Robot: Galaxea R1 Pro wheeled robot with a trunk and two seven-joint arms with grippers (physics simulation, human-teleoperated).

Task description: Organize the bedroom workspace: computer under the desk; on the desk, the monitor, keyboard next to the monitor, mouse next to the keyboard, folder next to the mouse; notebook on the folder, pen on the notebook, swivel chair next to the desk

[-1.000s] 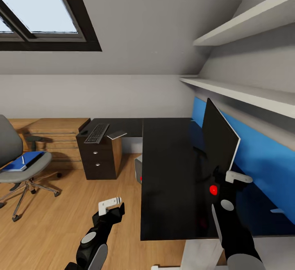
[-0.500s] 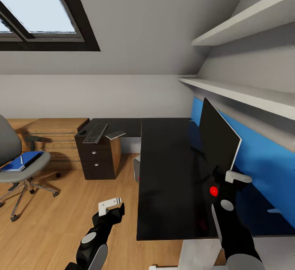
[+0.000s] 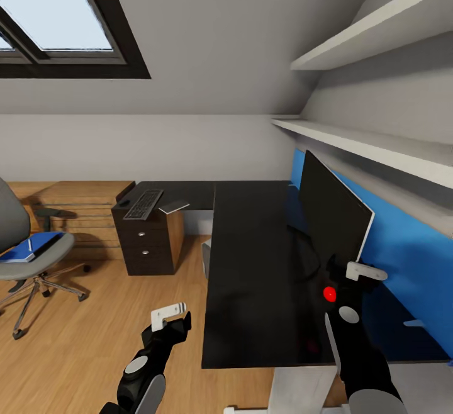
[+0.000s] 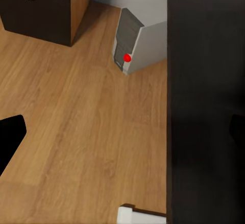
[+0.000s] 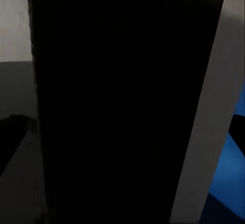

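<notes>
I see the monitor (image 3: 330,212) upright on the counter (image 3: 251,275), my right gripper (image 3: 352,275) just beside it; the folder (image 3: 28,248) lies on the chair (image 3: 25,257). I can't tell either gripper's opening.

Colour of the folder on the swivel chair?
Blue folder, clearest in the head view.

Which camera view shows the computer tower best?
The left wrist view: the computer stands on the floor, partly under the desk edge, its front and red light clear. The head view shows a grey sliver beside the desk. The right wrist view faces the monitor instead.
</notes>
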